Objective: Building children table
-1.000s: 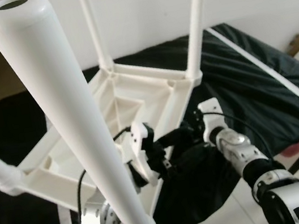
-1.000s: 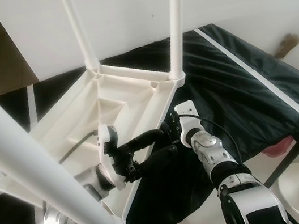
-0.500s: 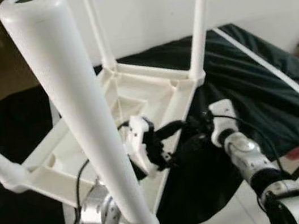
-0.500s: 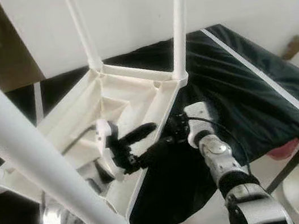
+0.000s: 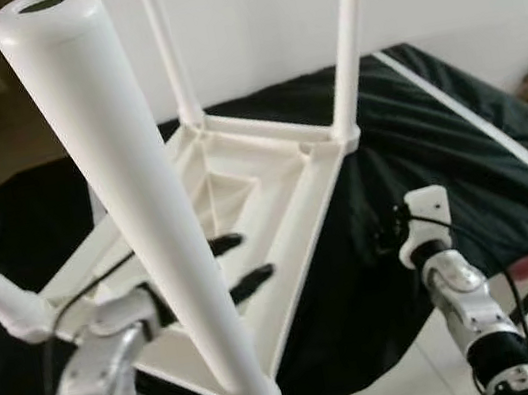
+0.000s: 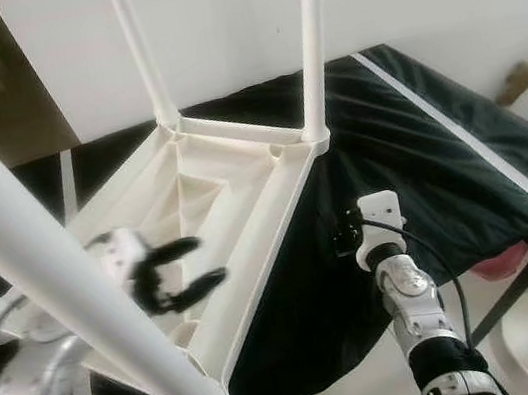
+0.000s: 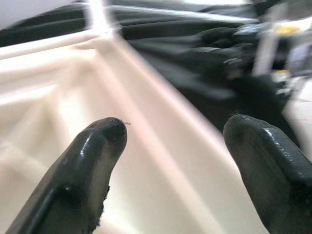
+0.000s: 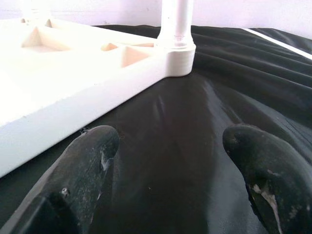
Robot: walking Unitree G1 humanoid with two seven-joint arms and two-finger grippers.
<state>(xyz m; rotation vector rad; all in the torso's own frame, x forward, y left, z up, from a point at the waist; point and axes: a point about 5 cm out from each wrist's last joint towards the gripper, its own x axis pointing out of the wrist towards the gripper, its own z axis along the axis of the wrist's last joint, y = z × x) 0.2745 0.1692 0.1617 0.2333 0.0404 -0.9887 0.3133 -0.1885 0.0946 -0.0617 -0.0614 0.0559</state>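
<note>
An upturned white plastic children's table (image 6: 240, 176), four tubular legs pointing up, rests on a black fabric sheet (image 6: 420, 161). The left gripper (image 6: 183, 269) hovers with fingers spread over its underside; the right gripper (image 8: 168, 161), also released, hangs just beside its right edge. No writing is legible.

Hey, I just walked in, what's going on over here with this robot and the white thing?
The robot is assembling a white plastic children's table, which lies upside down on a black sheet with its legs sticking up. The left gripper hovers open over the table's underside, holding nothing. The right gripper is open too, low over the sheet beside the table's edge. Neither one grips a part.
</note>
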